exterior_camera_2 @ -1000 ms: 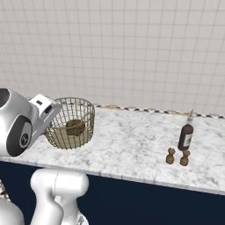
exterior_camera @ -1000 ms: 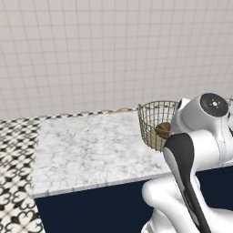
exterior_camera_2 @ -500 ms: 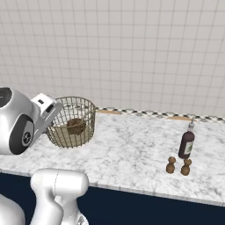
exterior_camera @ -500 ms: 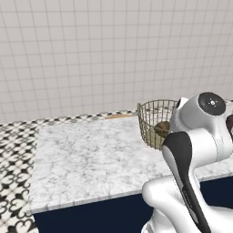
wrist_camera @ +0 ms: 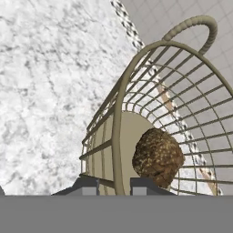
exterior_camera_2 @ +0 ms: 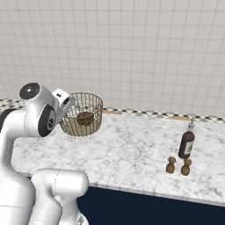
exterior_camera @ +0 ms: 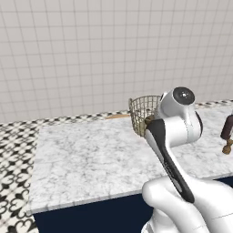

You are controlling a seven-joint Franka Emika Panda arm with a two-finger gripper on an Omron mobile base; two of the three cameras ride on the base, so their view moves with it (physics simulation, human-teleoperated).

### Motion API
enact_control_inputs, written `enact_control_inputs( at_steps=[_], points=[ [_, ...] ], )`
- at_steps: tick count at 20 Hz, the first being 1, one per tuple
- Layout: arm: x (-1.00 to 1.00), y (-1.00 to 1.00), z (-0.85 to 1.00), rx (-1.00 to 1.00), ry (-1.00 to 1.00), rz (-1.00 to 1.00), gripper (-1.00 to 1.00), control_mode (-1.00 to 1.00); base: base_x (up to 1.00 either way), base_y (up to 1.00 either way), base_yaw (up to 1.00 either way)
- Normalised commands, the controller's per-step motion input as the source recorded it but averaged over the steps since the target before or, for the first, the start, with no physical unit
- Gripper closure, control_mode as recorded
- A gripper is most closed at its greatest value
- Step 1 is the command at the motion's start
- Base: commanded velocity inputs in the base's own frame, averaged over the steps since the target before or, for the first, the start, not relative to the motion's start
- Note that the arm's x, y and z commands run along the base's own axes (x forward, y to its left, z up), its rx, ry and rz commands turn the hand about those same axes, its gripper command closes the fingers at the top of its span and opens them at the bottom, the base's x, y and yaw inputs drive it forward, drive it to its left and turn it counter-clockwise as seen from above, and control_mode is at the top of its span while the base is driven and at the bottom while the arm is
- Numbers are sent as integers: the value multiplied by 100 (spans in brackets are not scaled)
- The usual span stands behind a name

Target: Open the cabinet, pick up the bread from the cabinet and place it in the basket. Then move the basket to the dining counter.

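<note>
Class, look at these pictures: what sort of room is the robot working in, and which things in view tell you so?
Most likely a kitchen: a marble counter against a tiled wall, a wire basket holding bread, and a bottle beside two small shakers.

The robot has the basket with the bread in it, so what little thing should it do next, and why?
Probably lower the basket a little onto the dining counter. The bread already lies inside, the fingers pinch the rim, and in the right base view the basket seems to hang just over the marble slab. The bottle stands well off to the side.
</note>
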Motion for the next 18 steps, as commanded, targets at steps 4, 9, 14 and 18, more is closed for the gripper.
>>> enact_control_inputs(
  at_steps=[4,9,14,18],
  points=[
    [100,13,-52,0,10,0,100,-100,0,0,0],
    [80,32,-66,0,1,-9,100,-100,0,0,0],
    [32,2,-95,0,0,-8,100,-100,0,0,0],
    [5,0,-72,0,0,-5,100,-100,0,0,0]
  ],
)
